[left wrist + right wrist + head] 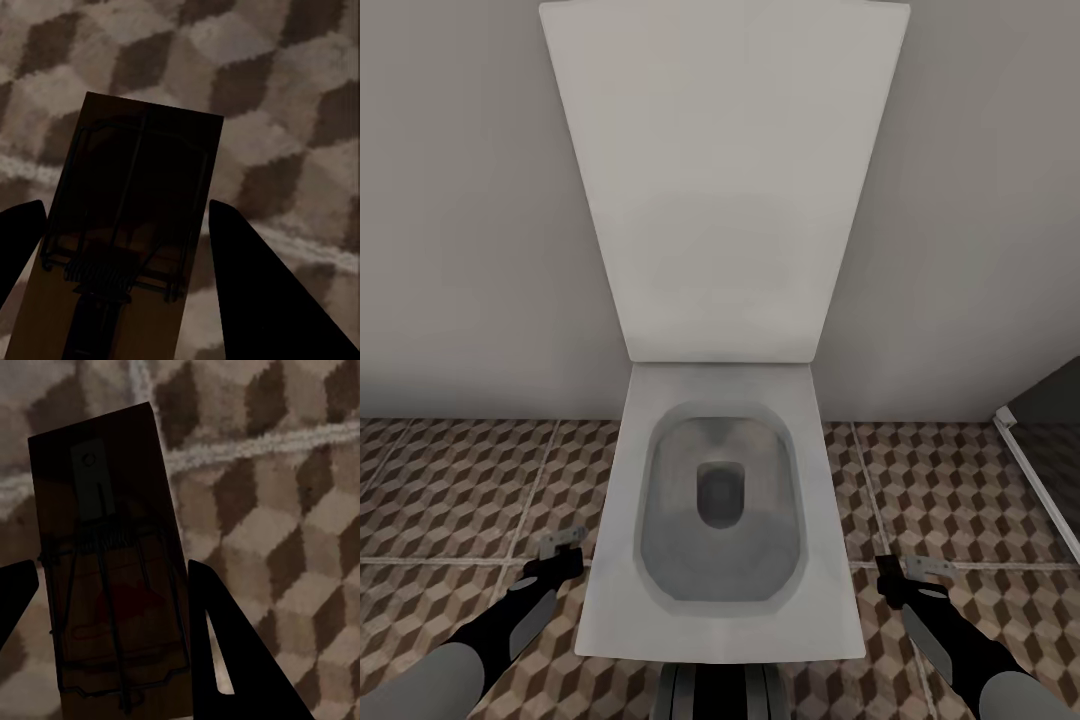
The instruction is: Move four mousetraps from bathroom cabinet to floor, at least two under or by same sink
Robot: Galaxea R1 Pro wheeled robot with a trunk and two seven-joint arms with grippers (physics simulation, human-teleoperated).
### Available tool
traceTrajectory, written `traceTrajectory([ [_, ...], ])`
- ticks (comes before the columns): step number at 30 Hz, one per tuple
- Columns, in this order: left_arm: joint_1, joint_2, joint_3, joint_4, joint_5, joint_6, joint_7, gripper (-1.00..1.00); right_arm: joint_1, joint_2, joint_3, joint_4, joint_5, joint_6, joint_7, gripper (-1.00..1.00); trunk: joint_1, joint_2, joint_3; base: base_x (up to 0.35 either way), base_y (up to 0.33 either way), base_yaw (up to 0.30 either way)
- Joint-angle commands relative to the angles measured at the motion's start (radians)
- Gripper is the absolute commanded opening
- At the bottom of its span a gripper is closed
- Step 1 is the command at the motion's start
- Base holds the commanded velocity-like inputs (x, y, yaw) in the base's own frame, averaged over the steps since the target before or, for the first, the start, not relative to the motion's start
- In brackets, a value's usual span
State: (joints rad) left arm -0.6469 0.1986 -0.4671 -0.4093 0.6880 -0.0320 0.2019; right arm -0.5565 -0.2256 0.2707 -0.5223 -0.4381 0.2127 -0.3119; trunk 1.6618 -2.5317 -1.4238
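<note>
Fingers clenched on both sides: our left gripper holds one mousetrap, our right gripper another mousetrap, above the bathroom floor flanking a toilet. Neither placed; we judge the sink remains to find.

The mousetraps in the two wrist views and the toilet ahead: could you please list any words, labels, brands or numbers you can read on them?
None can be read.
Mousetrap in the left gripper: dark board and wire, no lettering visible.
Mousetrap in the right gripper: a red blurred patch and a pale metal tab, no legible text.
Toilet: plain white, no marking.
Bathroom floor: cube pattern only.
</note>
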Motion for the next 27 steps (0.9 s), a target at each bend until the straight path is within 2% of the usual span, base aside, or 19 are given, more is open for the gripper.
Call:
traceTrajectory([
  [1, 0.0, 0.001, -0.009, -0.002, 0.009, -0.003, 0.006, -1.0, 0.0, -0.001, 0.008, -0.002, -0.007, 0.005, -0.009, -1.0, 0.0, 0.0, -0.001, 0.0, 0.0, 0.0],
  [10, 0.0, -0.001, -0.01, -0.006, 0.007, -0.005, 0.007, -1.0, 0.0, -0.001, 0.01, -0.002, -0.007, 0.005, -0.009, -1.0, 0.0, 0.0, -0.001, 0.0, 0.0, 0.0],
  [22, 0.0, -0.001, -0.012, -0.009, 0.006, -0.009, 0.006, -1.0, 0.0, -0.001, 0.01, -0.002, -0.007, 0.005, -0.009, -1.0, 0.005, -0.003, -0.047, 0.0, 0.0, 0.0],
  [27, 0.0, -0.001, -0.013, -0.016, 0.006, -0.013, 0.006, -1.0, 0.0, -0.001, 0.01, -0.002, -0.007, 0.005, -0.009, -1.0, 0.005, -0.003, -0.047, 0.0, 0.0, 0.0],
])
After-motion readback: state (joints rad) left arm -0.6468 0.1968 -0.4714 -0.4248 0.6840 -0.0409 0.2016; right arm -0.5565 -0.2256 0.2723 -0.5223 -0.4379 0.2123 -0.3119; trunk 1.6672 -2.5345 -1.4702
